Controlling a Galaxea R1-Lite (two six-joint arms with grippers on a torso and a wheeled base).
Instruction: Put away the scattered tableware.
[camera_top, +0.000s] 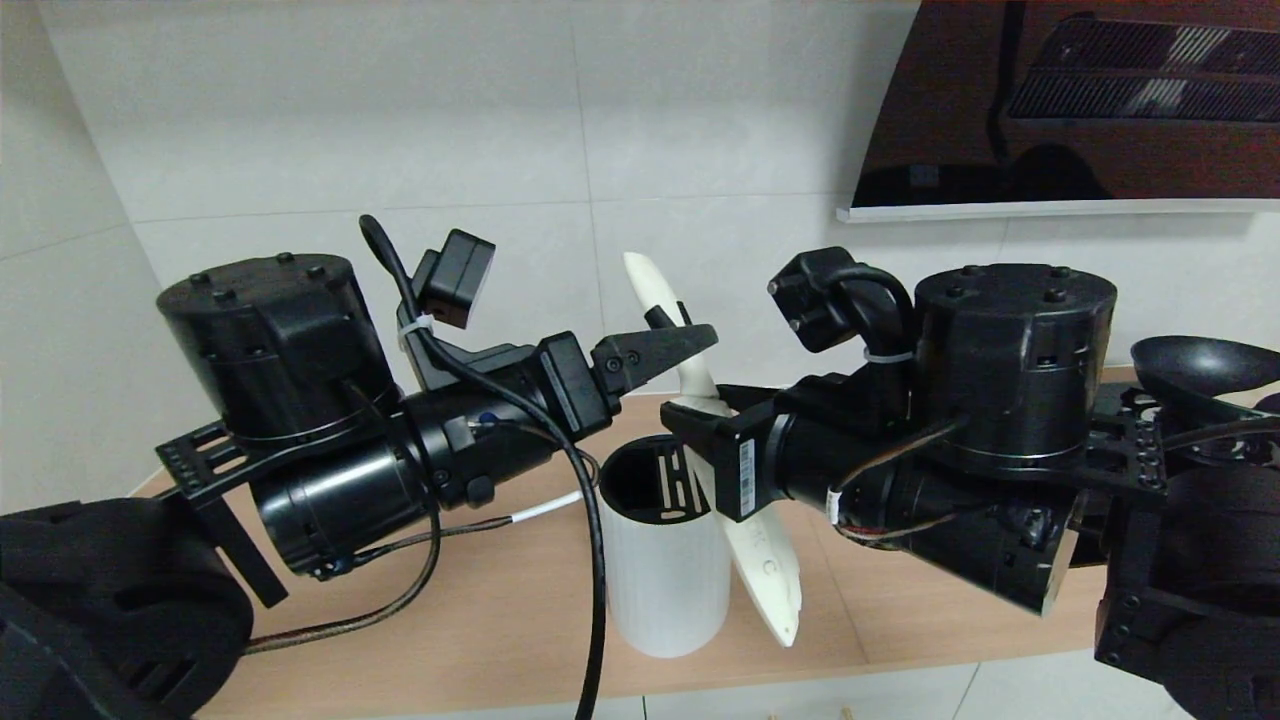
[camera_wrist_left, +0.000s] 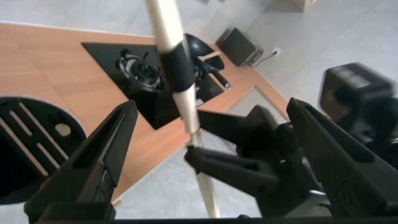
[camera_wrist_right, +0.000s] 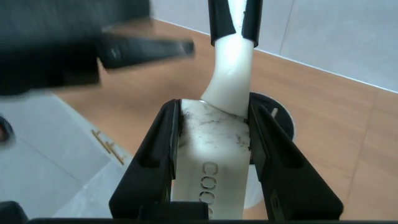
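Note:
A white spatula (camera_top: 765, 565) with a black band on its handle hangs tilted, blade down, just in front of a white cylindrical utensil holder (camera_top: 665, 580) on the wooden counter. My right gripper (camera_top: 692, 425) is shut on the wide part of the spatula (camera_wrist_right: 230, 74), over the holder's black slotted top (camera_wrist_right: 277, 112). My left gripper (camera_top: 682, 345) stands open higher up, one finger on each side of the spatula's handle (camera_wrist_left: 171, 43) without touching it. The left wrist view shows the holder (camera_wrist_left: 31, 143) below.
The wooden counter (camera_top: 480, 600) ends close in front of the holder. A black stove burner (camera_wrist_left: 146, 71) lies farther along it. A black pan (camera_top: 1200, 365) shows behind my right arm, and a dark range hood (camera_top: 1080, 100) hangs on the tiled wall.

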